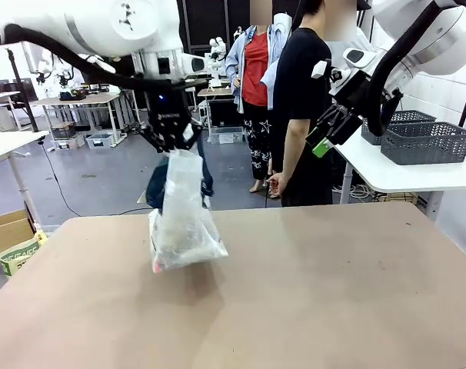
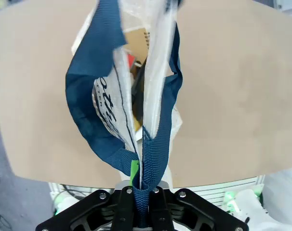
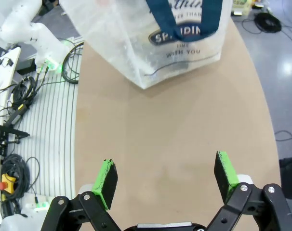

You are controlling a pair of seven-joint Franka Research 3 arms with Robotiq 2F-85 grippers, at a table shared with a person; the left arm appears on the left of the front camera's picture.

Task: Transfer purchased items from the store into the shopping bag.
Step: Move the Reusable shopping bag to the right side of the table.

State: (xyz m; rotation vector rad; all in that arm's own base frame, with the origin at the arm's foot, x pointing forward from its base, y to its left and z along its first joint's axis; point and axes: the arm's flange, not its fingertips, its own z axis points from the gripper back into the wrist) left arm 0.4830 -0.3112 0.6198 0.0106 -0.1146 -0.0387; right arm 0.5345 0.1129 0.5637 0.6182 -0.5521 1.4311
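Left pincer (image 1: pixel 170 143) clamped on the navy straps (image 2: pixel 148 159) of the shopping bag (image 1: pixel 183 231), which hangs with its base at the counter (image 1: pixel 310 292); right pincer (image 3: pixel 166 178) raised, jaws apart, empty.

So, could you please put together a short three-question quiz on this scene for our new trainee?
1. True or false: the left gripper is shut on the navy blue strap handles of the translucent whitish plastic shopping bag.
2. The right gripper is: A) open, holding nothing; B) shut on a box; C) gripping the bag.
3. What surface lies below the bag?

Key:
1. True.
2. A.
3. The tan table.
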